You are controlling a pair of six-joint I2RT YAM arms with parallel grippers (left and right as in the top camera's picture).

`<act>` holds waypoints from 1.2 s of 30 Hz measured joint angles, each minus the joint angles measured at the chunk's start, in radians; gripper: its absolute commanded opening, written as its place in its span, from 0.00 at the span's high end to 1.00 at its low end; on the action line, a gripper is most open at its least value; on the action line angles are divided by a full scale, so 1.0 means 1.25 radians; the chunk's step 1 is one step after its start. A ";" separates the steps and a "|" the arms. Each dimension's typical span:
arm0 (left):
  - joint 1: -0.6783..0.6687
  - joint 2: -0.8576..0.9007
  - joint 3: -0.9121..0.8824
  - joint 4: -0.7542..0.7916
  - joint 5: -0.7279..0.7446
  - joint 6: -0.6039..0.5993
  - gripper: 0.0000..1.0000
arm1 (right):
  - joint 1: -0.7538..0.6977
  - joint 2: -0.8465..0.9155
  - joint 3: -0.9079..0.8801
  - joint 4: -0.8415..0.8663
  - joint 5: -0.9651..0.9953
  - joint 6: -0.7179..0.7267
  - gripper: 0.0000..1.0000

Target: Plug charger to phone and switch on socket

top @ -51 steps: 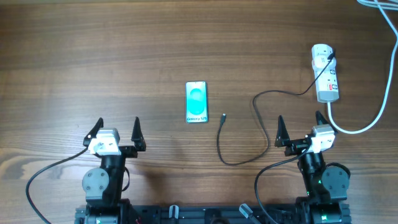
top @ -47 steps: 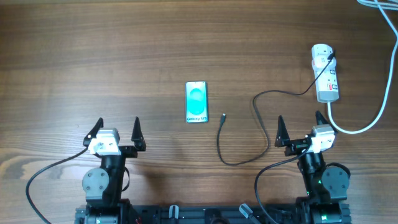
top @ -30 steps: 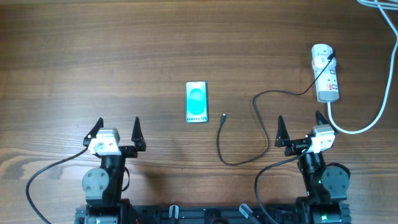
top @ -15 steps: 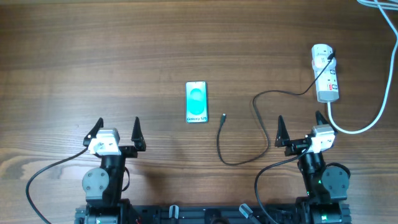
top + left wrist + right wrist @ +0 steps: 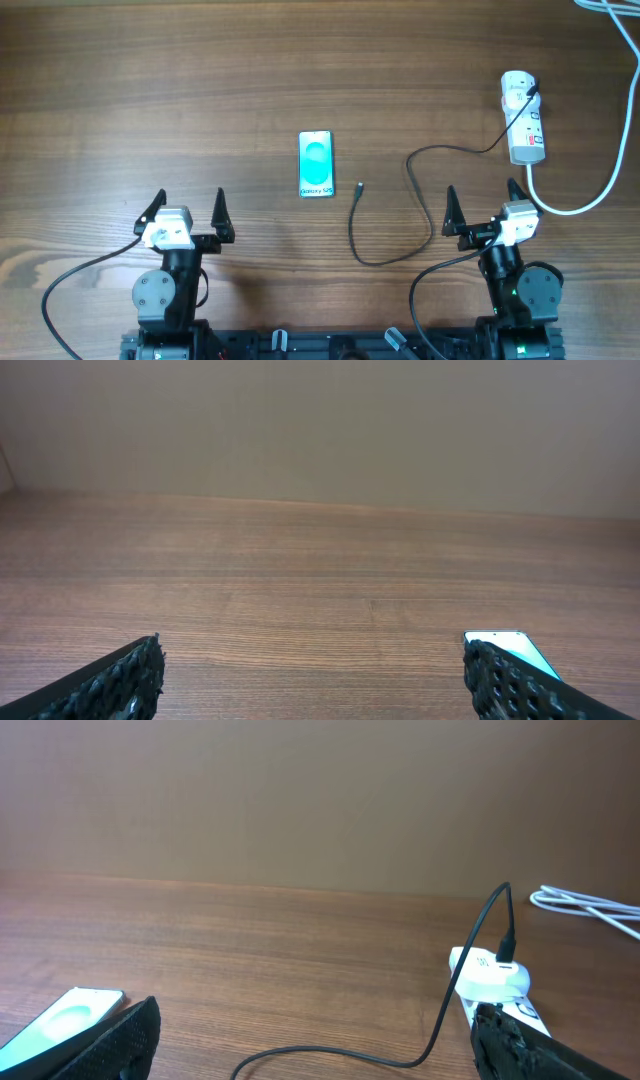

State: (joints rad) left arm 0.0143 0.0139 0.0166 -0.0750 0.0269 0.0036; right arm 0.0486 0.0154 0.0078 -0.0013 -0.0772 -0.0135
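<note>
The phone (image 5: 316, 165) lies flat in the middle of the wooden table, its cyan screen up; a corner of the phone (image 5: 505, 641) shows beside my left gripper's right finger, and the phone (image 5: 68, 1016) shows at the lower left of the right wrist view. The charger (image 5: 415, 175) is a thin black cable looping from its free tip (image 5: 360, 186), just right of the phone, to its plug in the far end of the white socket (image 5: 523, 118). The socket (image 5: 487, 975) and the charger cable (image 5: 450, 1010) show ahead of my right gripper. My left gripper (image 5: 188, 213) and right gripper (image 5: 481, 203) both stand open and hold nothing, near the table's front edge.
A white cord (image 5: 598, 195) runs from the socket's near end and curves off the right side toward the back; white cord loops (image 5: 590, 908) lie at the far right. A plain wall closes off the table's far edge.
</note>
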 measured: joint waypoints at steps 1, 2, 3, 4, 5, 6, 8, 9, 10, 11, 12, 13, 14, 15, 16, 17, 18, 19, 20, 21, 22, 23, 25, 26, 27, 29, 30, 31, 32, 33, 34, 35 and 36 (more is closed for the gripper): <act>0.000 0.000 0.000 0.000 0.000 0.000 0.00 | 0.000 0.000 0.000 0.000 0.000 0.000 0.01; 0.000 0.000 0.000 0.000 0.000 0.000 0.00 | 0.000 0.000 0.000 0.000 0.000 0.000 0.00; 0.000 0.000 0.000 0.000 0.000 0.000 0.00 | 0.000 0.000 0.000 0.000 0.000 0.000 0.00; 0.000 0.000 0.000 0.000 0.000 0.000 0.00 | 0.000 0.000 0.000 0.000 0.000 0.000 0.00; 0.000 0.000 0.000 0.000 0.000 0.000 0.00 | 0.000 0.000 0.000 0.000 0.000 0.000 0.00; 0.000 0.000 0.000 0.000 0.000 0.000 0.00 | 0.000 0.000 0.000 0.000 0.000 0.000 0.01; 0.000 0.000 0.000 0.000 0.000 0.000 0.00 | 0.000 0.000 0.000 0.000 0.000 0.000 0.00; 0.000 0.000 0.000 0.000 0.000 0.000 0.00 | 0.000 0.000 0.000 0.000 0.000 0.000 0.00; 0.000 0.000 0.000 0.000 0.000 0.000 0.00 | 0.000 0.000 0.000 0.000 0.000 0.000 0.00; 0.000 0.000 0.000 0.000 0.000 0.000 0.00 | 0.000 0.000 0.000 0.000 0.000 0.000 0.00; 0.000 0.000 0.000 0.000 0.000 0.000 0.00 | 0.000 0.000 0.000 0.000 0.000 0.000 0.00; 0.000 0.000 0.000 0.000 0.000 0.000 0.00 | 0.000 0.000 0.000 0.000 0.000 0.000 0.00; 0.000 0.000 0.000 0.000 0.000 0.000 0.00 | 0.000 0.000 0.000 0.000 0.000 0.000 0.00; 0.000 0.000 0.000 0.000 0.000 0.000 0.00 | 0.000 0.000 0.000 0.000 0.000 0.000 0.00; 0.000 0.000 0.000 0.000 0.000 0.000 0.00 | 0.000 0.000 0.000 0.000 0.000 0.000 0.00; 0.000 0.000 0.000 0.000 0.001 -0.001 0.00 | 0.000 0.000 0.000 0.000 0.000 0.000 0.00; 0.000 0.000 0.000 0.001 0.010 -0.013 0.00 | 0.000 0.000 0.000 0.000 0.000 0.000 0.00; 0.000 0.000 0.000 0.003 0.023 -0.034 0.00 | 0.000 0.000 0.000 0.000 0.000 0.000 0.00; 0.000 0.000 -0.001 0.009 0.052 -0.067 0.00 | 0.000 0.000 0.000 0.000 0.000 0.000 0.00; 0.000 0.000 -0.001 0.014 0.075 -0.096 0.00 | 0.000 0.000 0.000 0.000 0.000 0.000 0.00; 0.000 0.000 -0.001 0.020 0.114 -0.144 0.00 | 0.000 0.000 0.000 0.000 0.000 0.000 0.00; 0.000 0.000 -0.001 0.025 0.143 -0.178 0.00 | 0.000 0.000 0.000 0.000 0.000 0.000 0.00; 0.000 0.000 -0.001 0.029 0.214 -0.255 0.00 | 0.000 0.000 0.000 0.000 0.000 0.000 0.00; 0.000 0.000 -0.002 0.044 0.252 -0.301 0.00 | 0.000 0.000 0.000 0.000 0.000 0.000 0.00; 0.000 0.000 -0.002 0.049 0.266 -0.316 0.00 | 0.000 0.000 0.000 0.000 0.000 0.000 0.00; 0.000 0.000 -0.004 0.099 0.316 -0.373 0.00 | 0.000 0.000 0.000 0.000 0.000 0.000 0.00; 0.000 0.000 -0.008 0.145 0.334 -0.385 0.00 | 0.000 0.000 0.000 0.000 0.000 0.000 0.00; 0.000 0.001 -0.009 0.193 0.353 -0.396 0.00 | 0.000 0.000 0.000 0.000 0.000 0.000 0.00; 0.000 0.001 -0.009 0.239 0.365 -0.406 0.00 | 0.000 0.000 0.000 0.000 0.000 0.000 0.00; 0.000 0.000 -0.008 0.290 0.375 -0.415 0.00 | 0.000 0.000 0.000 0.001 0.000 0.000 0.00; 0.000 0.000 -0.008 0.367 0.384 -0.432 0.00 | 0.000 0.000 0.000 0.000 0.000 0.000 0.00; 0.000 0.000 -0.004 0.398 0.385 -0.441 0.00 | 0.000 0.000 0.000 0.001 0.000 0.000 0.00; 0.000 0.000 0.003 0.421 0.384 -0.452 0.00 | 0.000 0.000 0.000 0.000 0.000 0.000 0.00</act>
State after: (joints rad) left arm 0.0143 0.0135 0.0204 0.4519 0.5064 -0.5610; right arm 0.0486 0.0154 0.0078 -0.0010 -0.0772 -0.0135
